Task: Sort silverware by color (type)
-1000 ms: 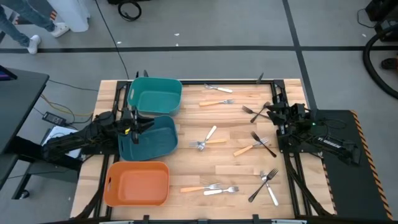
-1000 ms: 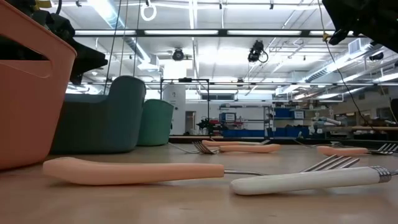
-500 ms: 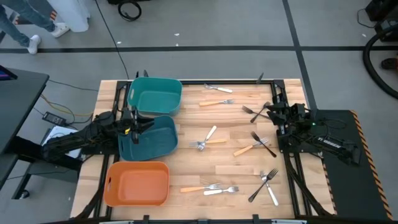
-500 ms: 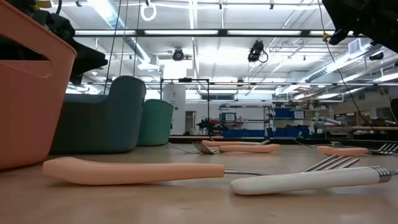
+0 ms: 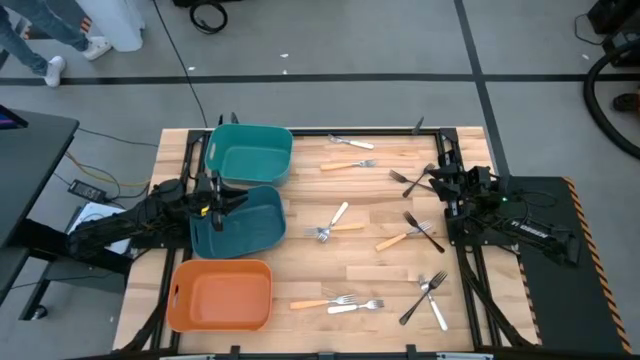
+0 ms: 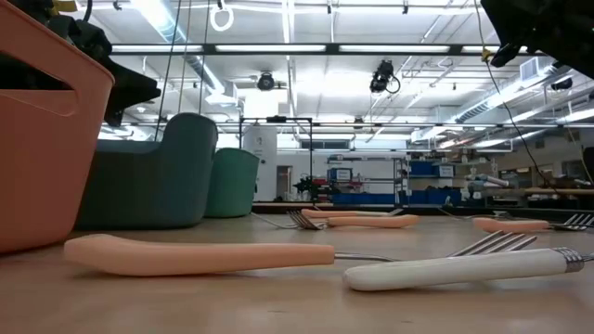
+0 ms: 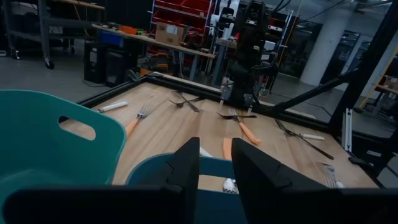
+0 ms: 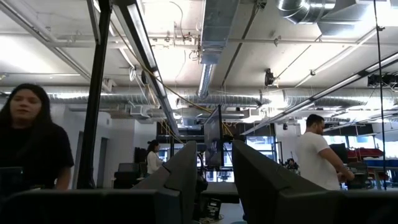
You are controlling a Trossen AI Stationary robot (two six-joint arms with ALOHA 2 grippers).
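Observation:
The silverware is several small forks lying flat on the wooden table (image 5: 370, 270): orange-handled ones (image 5: 346, 165) (image 5: 314, 303) (image 6: 195, 255), white-handled ones (image 5: 336, 214) (image 6: 455, 271) and black ones (image 5: 424, 231) (image 5: 409, 180). My left gripper (image 5: 226, 200) (image 7: 215, 168) hangs open and level over the blue bin's left rim, nothing between its fingers. My right gripper (image 5: 434, 184) (image 8: 214, 168) stands open at the table's right edge, tipped upward toward the room, also with nothing between its fingers.
Three bins stand in a column on the table's left: a teal one (image 5: 250, 152) at the back, a blue one (image 5: 242, 222) in the middle, an orange one (image 5: 220, 296) in front. Black frame rails border the table. People (image 8: 28, 143) (image 8: 318, 158) stand in the room beyond.

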